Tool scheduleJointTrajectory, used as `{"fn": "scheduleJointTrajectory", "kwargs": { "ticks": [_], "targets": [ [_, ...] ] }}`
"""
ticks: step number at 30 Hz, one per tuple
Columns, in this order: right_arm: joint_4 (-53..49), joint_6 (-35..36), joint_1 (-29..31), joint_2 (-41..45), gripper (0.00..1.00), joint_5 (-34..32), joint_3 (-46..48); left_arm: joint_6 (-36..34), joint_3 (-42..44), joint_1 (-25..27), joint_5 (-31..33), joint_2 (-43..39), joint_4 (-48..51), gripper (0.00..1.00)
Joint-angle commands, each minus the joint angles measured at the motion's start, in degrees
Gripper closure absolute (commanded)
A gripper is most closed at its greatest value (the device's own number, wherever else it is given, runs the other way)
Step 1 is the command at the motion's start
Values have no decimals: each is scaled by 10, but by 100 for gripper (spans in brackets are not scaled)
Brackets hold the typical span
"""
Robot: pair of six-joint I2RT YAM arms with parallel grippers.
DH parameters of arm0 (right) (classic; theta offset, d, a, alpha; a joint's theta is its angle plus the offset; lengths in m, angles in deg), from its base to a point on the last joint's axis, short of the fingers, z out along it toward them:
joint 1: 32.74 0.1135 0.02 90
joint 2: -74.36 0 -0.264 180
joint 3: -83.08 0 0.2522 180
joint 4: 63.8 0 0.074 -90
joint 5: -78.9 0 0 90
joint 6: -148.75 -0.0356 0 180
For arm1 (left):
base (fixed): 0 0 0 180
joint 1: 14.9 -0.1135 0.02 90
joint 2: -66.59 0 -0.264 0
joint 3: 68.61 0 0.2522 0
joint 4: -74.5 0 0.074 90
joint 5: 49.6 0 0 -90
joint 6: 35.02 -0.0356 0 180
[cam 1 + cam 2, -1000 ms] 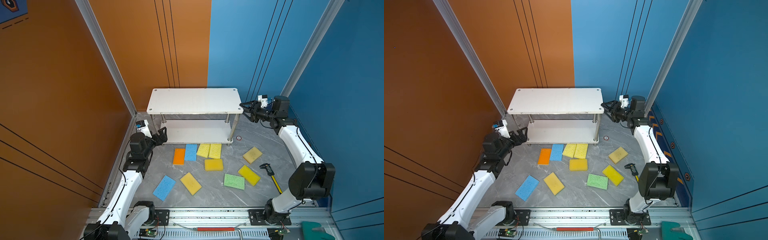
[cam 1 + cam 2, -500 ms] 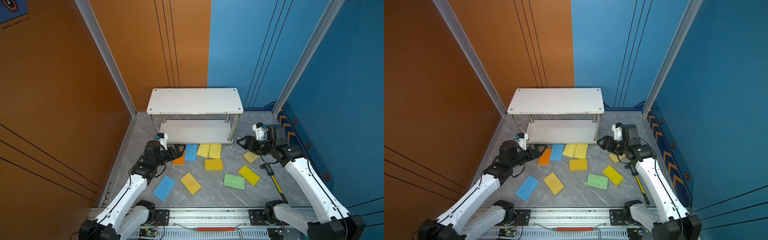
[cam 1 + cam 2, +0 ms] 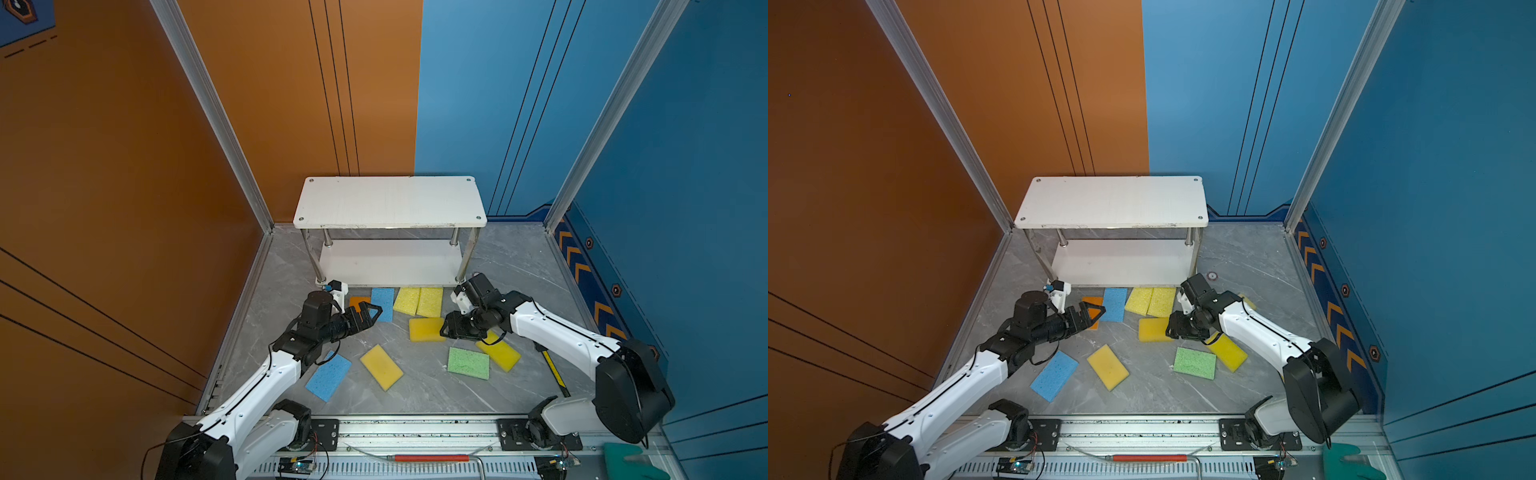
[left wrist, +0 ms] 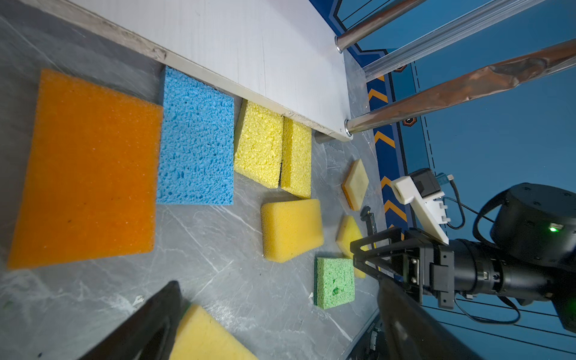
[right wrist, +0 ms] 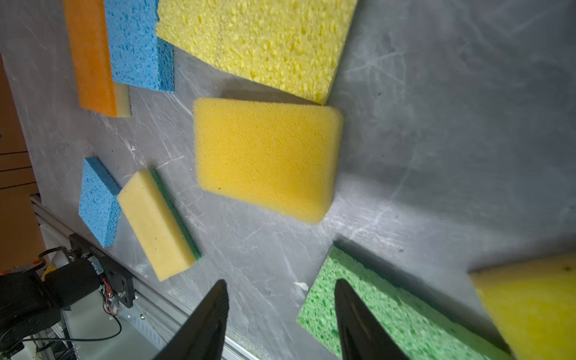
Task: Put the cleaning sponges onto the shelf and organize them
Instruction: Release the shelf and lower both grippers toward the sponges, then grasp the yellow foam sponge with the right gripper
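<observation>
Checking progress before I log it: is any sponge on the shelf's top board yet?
No, the shelf's top board is bare; the visible sponges lie on the grey floor.

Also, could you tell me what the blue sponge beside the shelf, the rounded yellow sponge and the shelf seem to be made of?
The blue sponge: probably cellulose foam, matte, coarse irregular pores. The rounded yellow sponge: finer synthetic-looking foam, tiny even pores, soft rounded corners. The shelf: white boards, perhaps laminated panel, dull finish, chipped front edge; its posts look like polished metal, mirroring the surroundings.
</observation>
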Motion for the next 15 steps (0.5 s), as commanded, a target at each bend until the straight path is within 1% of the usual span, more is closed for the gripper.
{"fn": "scheduleJointTrajectory", "kwargs": {
  "ticks": [1, 8, 15],
  "targets": [
    [56, -8, 2, -19, 46, -17, 9, -3, 8, 1, -17, 7, -11, 2],
    [92, -8, -5, -68, 51, -24, 14, 1, 4, 1, -27, 30, -27, 2],
    [118, -8, -18, -107, 56, -24, 17, -1, 7, -6, -30, 27, -27, 2]
  ]
}}
